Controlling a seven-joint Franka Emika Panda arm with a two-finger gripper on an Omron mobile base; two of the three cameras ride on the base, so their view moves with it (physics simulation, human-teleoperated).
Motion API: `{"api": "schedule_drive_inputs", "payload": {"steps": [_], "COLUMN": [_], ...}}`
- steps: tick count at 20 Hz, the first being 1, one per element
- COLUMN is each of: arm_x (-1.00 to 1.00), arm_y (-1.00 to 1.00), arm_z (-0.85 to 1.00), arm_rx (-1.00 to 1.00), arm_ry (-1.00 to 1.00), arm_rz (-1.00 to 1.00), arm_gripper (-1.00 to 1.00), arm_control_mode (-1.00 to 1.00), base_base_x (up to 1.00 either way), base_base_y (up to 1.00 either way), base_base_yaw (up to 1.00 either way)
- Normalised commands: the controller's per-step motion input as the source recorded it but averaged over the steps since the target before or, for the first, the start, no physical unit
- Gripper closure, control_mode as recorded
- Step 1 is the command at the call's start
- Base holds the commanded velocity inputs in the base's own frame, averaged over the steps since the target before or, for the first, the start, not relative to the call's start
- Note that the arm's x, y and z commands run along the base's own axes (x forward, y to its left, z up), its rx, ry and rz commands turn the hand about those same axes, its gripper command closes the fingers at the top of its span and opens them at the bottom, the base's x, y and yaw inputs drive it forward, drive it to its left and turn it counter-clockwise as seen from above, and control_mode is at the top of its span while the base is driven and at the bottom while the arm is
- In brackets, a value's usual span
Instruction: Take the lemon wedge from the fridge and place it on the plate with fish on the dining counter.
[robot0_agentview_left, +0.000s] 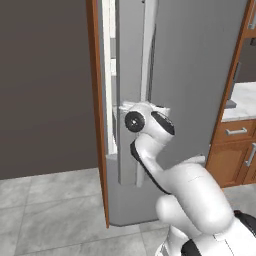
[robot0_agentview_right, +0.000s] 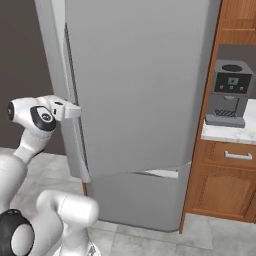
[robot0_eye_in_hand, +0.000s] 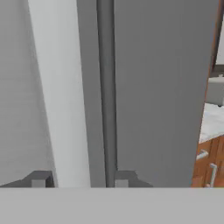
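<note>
The tall grey fridge (robot0_agentview_right: 140, 90) fills the middle of both base views, and its upper door (robot0_agentview_left: 190, 75) looks barely ajar, with a thin white strip showing along its left edge. The long vertical handle (robot0_eye_in_hand: 78, 96) runs up the door's left side. My gripper (robot0_eye_in_hand: 82, 180) sits at mid height on that handle, the fingers open around the bar. In the right base view the hand (robot0_agentview_right: 67, 110) reaches the handle from the left. The lemon wedge, the plate with fish and the dining counter are out of view.
A brown wooden panel (robot0_agentview_left: 97, 125) borders the fridge on its left, beside a dark wall (robot0_agentview_left: 45, 85). To the right stand wooden cabinets with drawers (robot0_agentview_right: 235, 160) and a marble top carrying a grey coffee machine (robot0_agentview_right: 227, 92). Grey tiled floor (robot0_agentview_left: 50, 210) lies below.
</note>
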Motion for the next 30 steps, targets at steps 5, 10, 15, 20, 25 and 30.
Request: {"api": "schedule_drive_inputs", "payload": {"steps": [5,10,15,20,25,30], "arm_x": [-1.00,-1.00,-1.00,-1.00,-0.91,-0.52], "arm_y": [-0.72,-0.47,-0.11,0.53,0.20,0.32], "arm_z": [0.66,0.81,0.86,0.98,0.86,0.22], "arm_rx": [0.08,0.06,0.11,0.06,0.15,-0.09], "arm_ry": [-0.02,0.00,0.00,0.02,0.11,-0.25], "arm_rz": [-0.29,-0.32,-0.36,-0.44,-0.27,0.01], "arm_gripper": [1.00,-1.00,-1.00,-1.00,-1.00,-1.00], "arm_control_mode": [-1.00,-1.00,-1.00,-1.00,-1.00,-1.00], "base_base_x": [0.00,0.00,0.00,0.00,0.00,0.00], "base_base_y": [0.00,0.00,0.00,0.00,0.00,0.00], "base_base_yaw": [0.00,0.00,0.00,0.00,0.00,0.00]}}
